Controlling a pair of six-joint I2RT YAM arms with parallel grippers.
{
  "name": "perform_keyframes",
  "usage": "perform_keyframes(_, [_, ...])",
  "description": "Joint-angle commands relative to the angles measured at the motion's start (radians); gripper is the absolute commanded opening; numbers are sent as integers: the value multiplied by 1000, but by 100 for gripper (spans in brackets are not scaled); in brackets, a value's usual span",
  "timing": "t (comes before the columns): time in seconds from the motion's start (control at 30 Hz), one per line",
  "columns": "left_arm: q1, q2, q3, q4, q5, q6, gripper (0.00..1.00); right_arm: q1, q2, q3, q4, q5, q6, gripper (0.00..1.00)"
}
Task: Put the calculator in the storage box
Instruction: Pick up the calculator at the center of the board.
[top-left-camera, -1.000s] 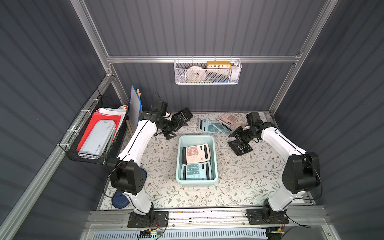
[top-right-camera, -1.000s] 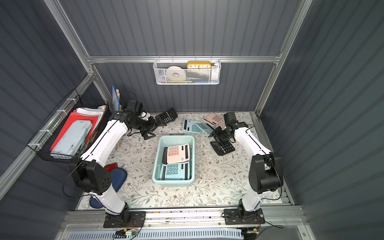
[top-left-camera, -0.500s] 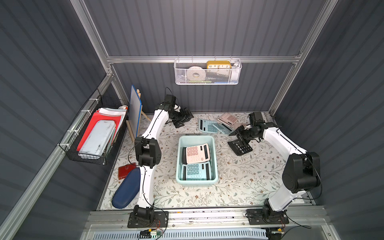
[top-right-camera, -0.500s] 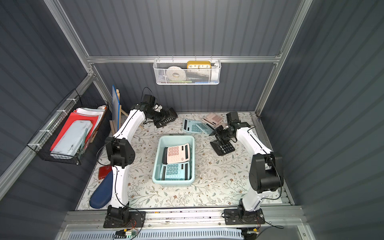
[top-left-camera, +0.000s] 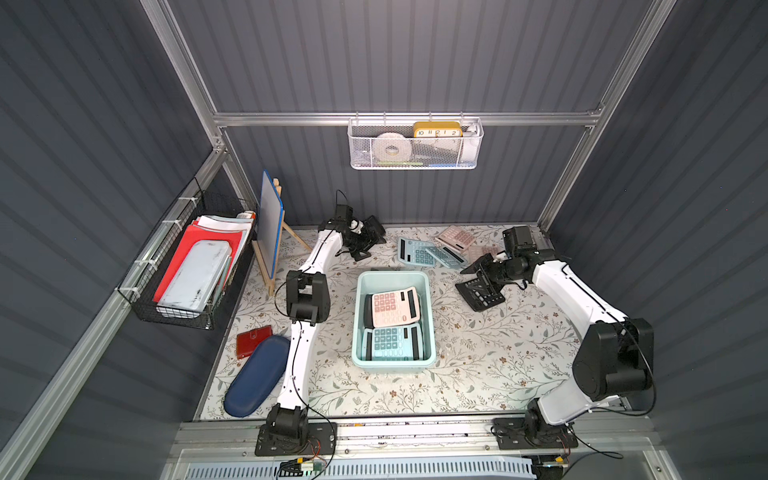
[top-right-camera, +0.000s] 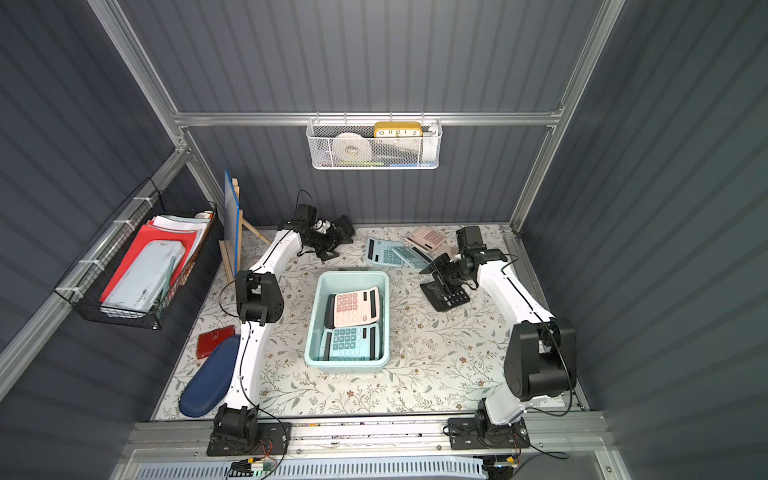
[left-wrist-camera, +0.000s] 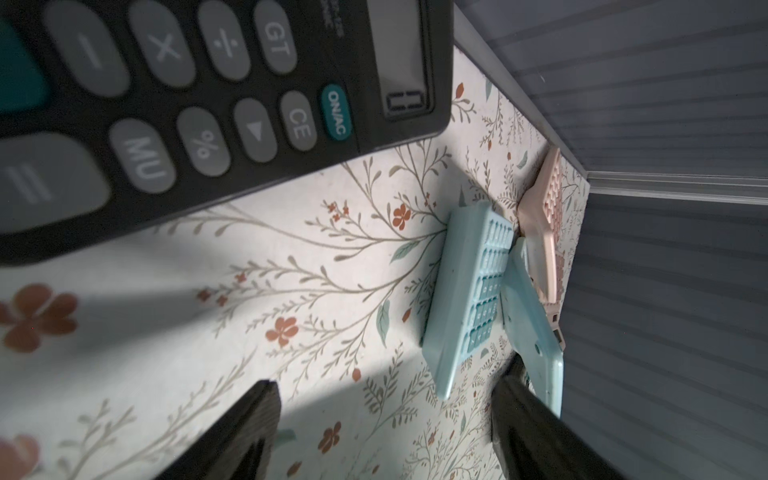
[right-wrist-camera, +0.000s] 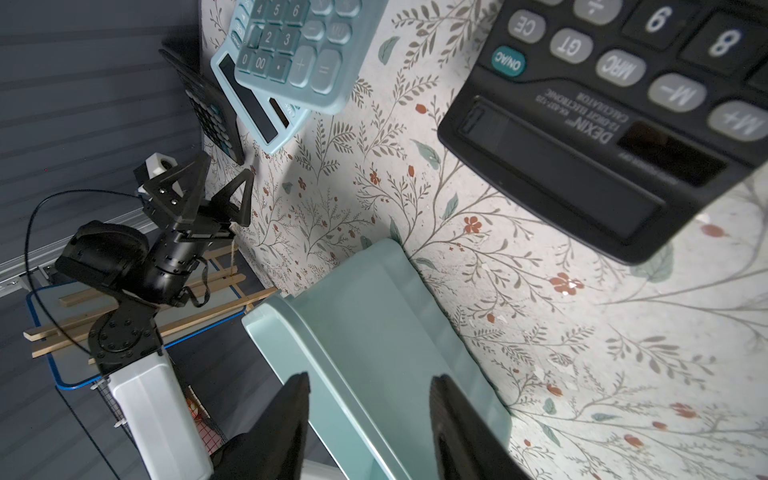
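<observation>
Left gripper (left-wrist-camera: 392, 376) hangs spread and empty by the black calculator (left-wrist-camera: 208, 95) behind the storage box (top-left-camera: 392, 365). Right gripper (right-wrist-camera: 369, 378), parted too, sits over a second calculator (right-wrist-camera: 582, 158) beside the box. You're at the approach: straddle one, then close.

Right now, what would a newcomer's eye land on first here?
Probably the mint box mid-table, with a pink calculator and a blue calculator lying in it. Next, the white left arm and right arm, both stretched toward the back, near loose calculators. Above them hangs a basket holding a yellow clock.
</observation>
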Motion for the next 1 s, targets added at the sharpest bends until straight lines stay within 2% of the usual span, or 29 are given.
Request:
perform_keyframes(0.0, [-16,15,18,88,73,-38,86,-7,-28,-15,-32,19,9,52])
perform_keyframes(0.4, [-40,60,20,122,80,-28,85,-15,6,-11,-34,-19,-4,51])
perform_keyframes(0.57, [-49,44,-18,210,106,-85,82,-16,11,-21,-36,-36,-13,51])
perform_keyframes(0.77, [-64,51,-36,186,87,-63,77,-21,14,-29,-38,-62,-26,51])
perform_keyframes(0.97, [-92,78,-14,235,96,-102,73,-27,-2,-34,-58,-76,-44,51])
